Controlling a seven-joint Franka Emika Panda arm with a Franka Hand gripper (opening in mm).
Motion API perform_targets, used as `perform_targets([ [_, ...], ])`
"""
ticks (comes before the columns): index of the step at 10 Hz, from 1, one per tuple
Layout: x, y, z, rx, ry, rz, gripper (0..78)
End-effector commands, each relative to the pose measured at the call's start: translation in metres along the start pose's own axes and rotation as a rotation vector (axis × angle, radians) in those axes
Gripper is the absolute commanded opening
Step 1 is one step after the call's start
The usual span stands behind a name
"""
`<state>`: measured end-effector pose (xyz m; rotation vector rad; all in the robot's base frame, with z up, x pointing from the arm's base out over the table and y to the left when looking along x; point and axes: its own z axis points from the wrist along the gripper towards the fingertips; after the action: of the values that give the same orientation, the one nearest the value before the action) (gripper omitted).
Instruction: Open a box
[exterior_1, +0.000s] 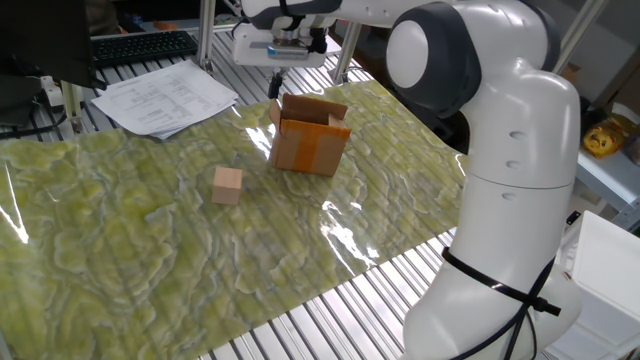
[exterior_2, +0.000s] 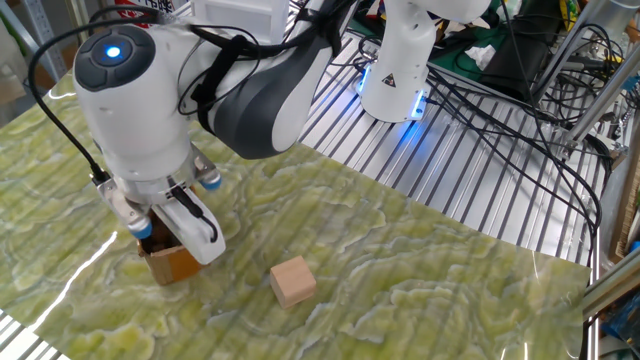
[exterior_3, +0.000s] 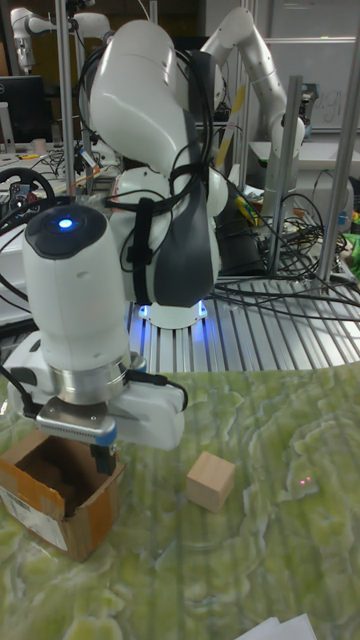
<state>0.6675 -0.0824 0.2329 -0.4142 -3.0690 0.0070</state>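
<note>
The box (exterior_1: 311, 137) is a small brown carton with orange tape, standing on the green patterned mat with its top flaps raised and its inside exposed. In the tall fixed view the box (exterior_3: 58, 491) shows a dark open interior. My gripper (exterior_1: 277, 84) hangs just above the box's far left flap, apart from it, with its fingers together and nothing in them. From the tall fixed view the gripper (exterior_3: 104, 459) sits over the box's right rim. In the other fixed view the hand covers most of the box (exterior_2: 171, 264), and the fingertips are hidden.
A plain light wooden cube (exterior_1: 227, 185) (exterior_2: 293, 281) (exterior_3: 211, 480) lies on the mat a short way from the box. Papers (exterior_1: 165, 97) and a keyboard (exterior_1: 140, 46) lie beyond the mat's far edge. Bare metal slats (exterior_1: 340, 310) run along the table's front.
</note>
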Motion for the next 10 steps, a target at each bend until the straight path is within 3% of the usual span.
perform_targets([
  [1, -0.0005, -0.0002, -0.002, -0.007, -0.024, -0.062, 0.0],
  [5, -0.0005, -0.0002, -0.002, -0.011, -0.039, -0.117, 0.0],
  [10, -0.0005, -0.0002, -0.002, -0.023, -0.026, -0.126, 0.0],
])
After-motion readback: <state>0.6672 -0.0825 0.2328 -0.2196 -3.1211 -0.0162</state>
